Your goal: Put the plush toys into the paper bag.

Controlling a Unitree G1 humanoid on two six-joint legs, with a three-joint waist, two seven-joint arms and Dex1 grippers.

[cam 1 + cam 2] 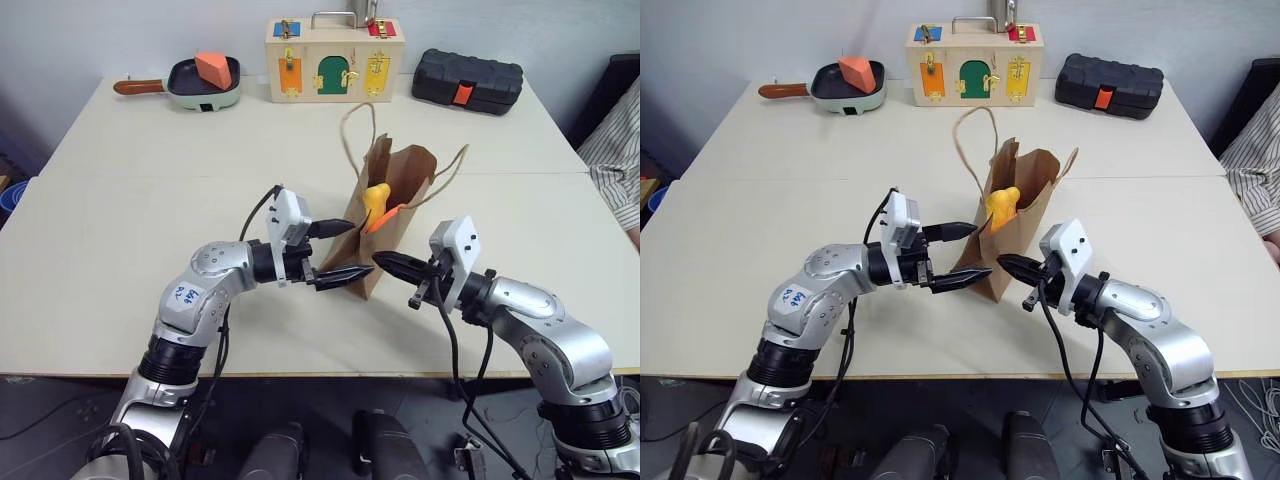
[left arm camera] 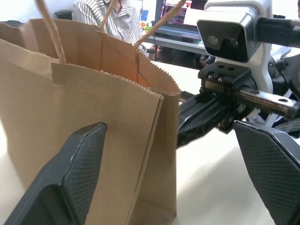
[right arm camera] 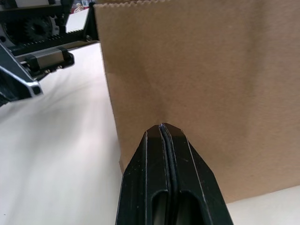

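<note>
A brown kraft paper bag [image 1: 385,225] stands upright near the middle of a pale table [image 1: 140,210], its mouth open and its twine loop handles rising above the rim. Inside it, poking above the near edge, sit the two plush toys – the yellow plush toy [image 1: 376,197] uppermost, with a sliver of the orange plush toy [image 1: 385,216] just beneath and to its right. The left gripper [image 1: 336,252] reaches in from the left with its two black fingers spread wide, one fingertip at the bag's left face and the other at its near lower corner, grasping nothing. The right gripper [image 1: 392,263] comes in from the right, fingers pressed tightly together and empty, its tip pointing at the bag's near right side, just beside the paper; whether it touches cannot be told. Along the far edge of the table, well apart from the bag, stand a green frying pan [image 1: 203,84] holding an orange wedge-shaped block [image 1: 212,68], a wooden box with coloured doors [image 1: 334,61] and a black case with an orange latch [image 1: 467,81]. At the right edge, a person's striped sleeve [image 1: 612,160] shows.
</note>
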